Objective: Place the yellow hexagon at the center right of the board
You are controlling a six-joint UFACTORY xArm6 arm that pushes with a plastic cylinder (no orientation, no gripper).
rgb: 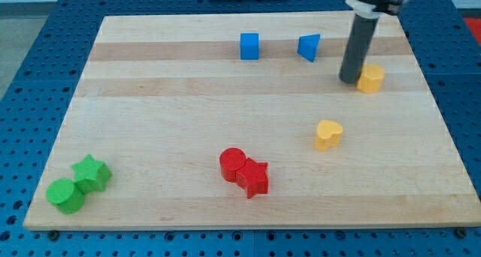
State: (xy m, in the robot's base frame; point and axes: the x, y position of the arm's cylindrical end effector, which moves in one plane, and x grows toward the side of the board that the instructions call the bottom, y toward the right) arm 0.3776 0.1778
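Observation:
The yellow hexagon (370,78) sits on the wooden board (188,122) near its right edge, in the upper part of the view. My tip (349,80) stands on the board just left of the hexagon, touching or nearly touching its left side. The dark rod rises from there to the view's top.
A yellow heart (328,134) lies below and left of the hexagon. A blue cube (249,46) and a blue triangle (308,46) sit near the top. A red cylinder (233,164) and red star (255,177) touch at bottom centre. A green star (92,173) and green cylinder (65,195) sit at bottom left.

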